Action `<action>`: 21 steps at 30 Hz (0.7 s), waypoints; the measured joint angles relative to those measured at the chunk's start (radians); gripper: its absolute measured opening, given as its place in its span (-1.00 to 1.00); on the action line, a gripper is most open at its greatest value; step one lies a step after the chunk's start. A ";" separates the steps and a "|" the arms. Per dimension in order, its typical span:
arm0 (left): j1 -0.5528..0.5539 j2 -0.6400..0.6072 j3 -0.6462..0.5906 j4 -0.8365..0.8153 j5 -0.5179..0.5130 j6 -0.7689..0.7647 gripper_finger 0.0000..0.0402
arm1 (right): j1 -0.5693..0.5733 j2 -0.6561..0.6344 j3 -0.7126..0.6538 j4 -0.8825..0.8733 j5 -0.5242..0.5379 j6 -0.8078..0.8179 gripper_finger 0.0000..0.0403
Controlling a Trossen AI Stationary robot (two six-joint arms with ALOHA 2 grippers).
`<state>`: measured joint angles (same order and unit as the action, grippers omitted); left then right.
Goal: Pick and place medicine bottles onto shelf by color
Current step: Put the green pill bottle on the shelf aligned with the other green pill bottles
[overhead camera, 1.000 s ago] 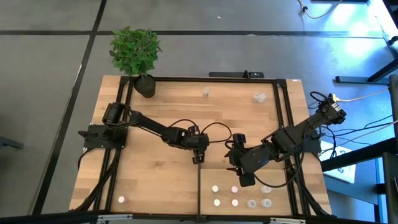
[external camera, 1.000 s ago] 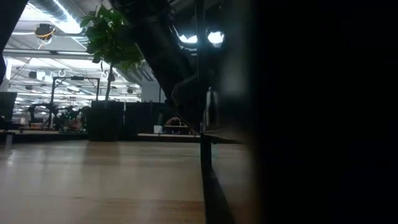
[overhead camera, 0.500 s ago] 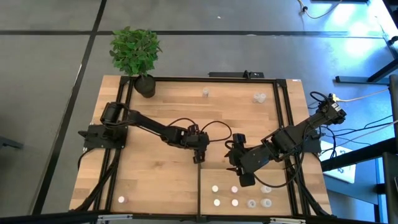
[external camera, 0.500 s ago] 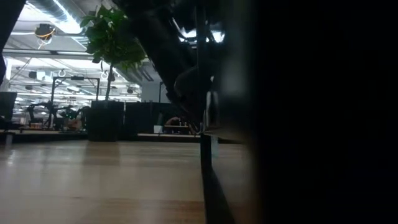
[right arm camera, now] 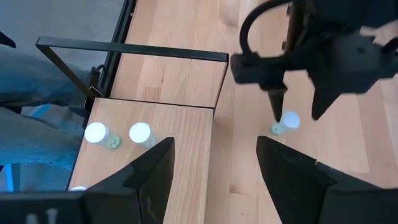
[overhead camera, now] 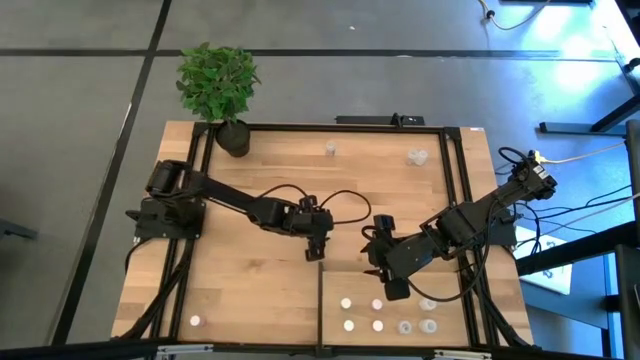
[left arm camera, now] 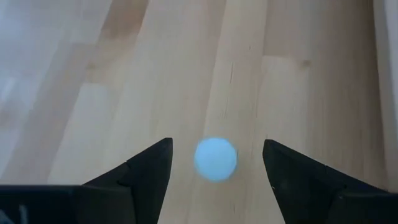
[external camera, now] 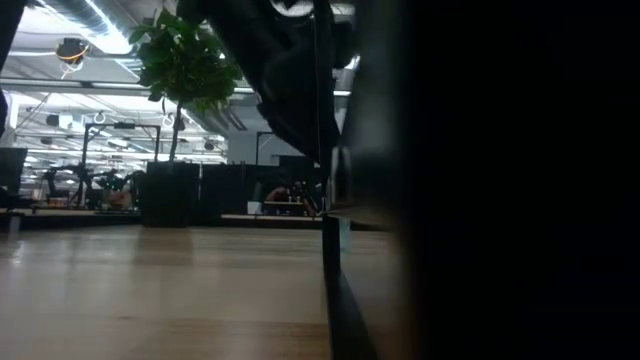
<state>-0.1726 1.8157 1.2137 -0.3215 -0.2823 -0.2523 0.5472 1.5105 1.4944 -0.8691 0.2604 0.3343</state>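
Broadly, the planked bench (overhead camera: pixel 249 182) fills the middle of the high view, with the pale shelf (overhead camera: pixel 400 285) set into its lower right and a potted plant (overhead camera: pixel 218 85) at its upper left corner. Both dark arms reach toward the centre.

Compared with a second ago, the left arm has risen slightly, and the left hand (overhead camera: pixel 314 249) has spread its fingers. In the left wrist view a white-capped bottle (left arm camera: pixel 216 159) stands free between the parted fingers (left arm camera: pixel 146 171), touching neither; the right wrist view shows the same bottle (right arm camera: pixel 290 121) upright on the planks beneath that hand, just outside the shelf's black edge strip. My reading is that the bottle was let go on the bench beside the shelf, not on it, perhaps for the other arm to take.

The right hand (overhead camera: pixel 397 290) hovers over the shelf's upper part, fingers apart and holding nothing. About half a dozen bottles (overhead camera: pixel 378 325) sit in rows on the lower shelf; two more (overhead camera: pixel 417 156) wait at the bench's far edge and one at the lower left.

Much of the low view is blocked by a dark mass on its right side, and bottle colours are too small to sort from above.
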 joint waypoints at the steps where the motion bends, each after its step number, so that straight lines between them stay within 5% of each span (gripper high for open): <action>1: -0.001 -0.014 0.000 -0.018 -0.002 0.000 0.21 | 0.000 0.000 0.000 0.001 0.000 0.000 0.14; 14: -0.054 -0.280 0.000 -0.243 -0.134 -0.010 0.22 | 0.000 0.000 0.000 0.007 0.000 0.000 0.14; 21: -0.171 -0.384 0.000 -0.374 -0.197 -0.166 0.22 | 0.000 0.000 0.000 0.014 0.000 0.000 0.14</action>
<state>-0.3435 1.4320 1.2137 -0.6951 -0.4791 -0.4185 0.5472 1.5105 1.4944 -0.8555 0.2604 0.3344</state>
